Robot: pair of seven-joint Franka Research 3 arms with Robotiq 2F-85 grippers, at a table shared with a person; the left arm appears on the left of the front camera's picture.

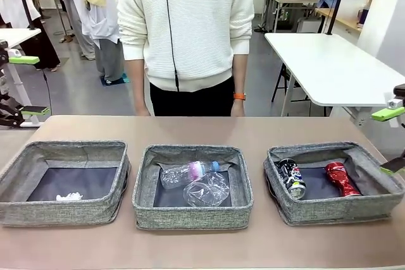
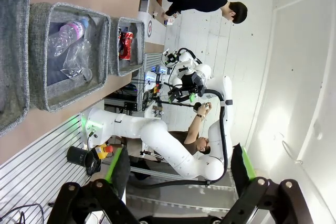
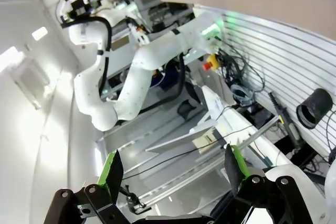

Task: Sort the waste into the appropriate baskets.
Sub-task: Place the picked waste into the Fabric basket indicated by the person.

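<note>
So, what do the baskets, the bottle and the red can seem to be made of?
The baskets look like grey woven fabric: a coarse matte weave with soft, slightly sagging rims. The bottle seems to be thin clear plastic, glossy and see-through, with a pink label and a blue cap. The red can is probably thin metal: it is shiny and its wall is dented.

arms (image 2: 157,140): white, rounded links — black cable | fingers (image 3: 111,169): black, green pads | person (image 1: 186,23): white ribbed sweater — orange wristband
</note>
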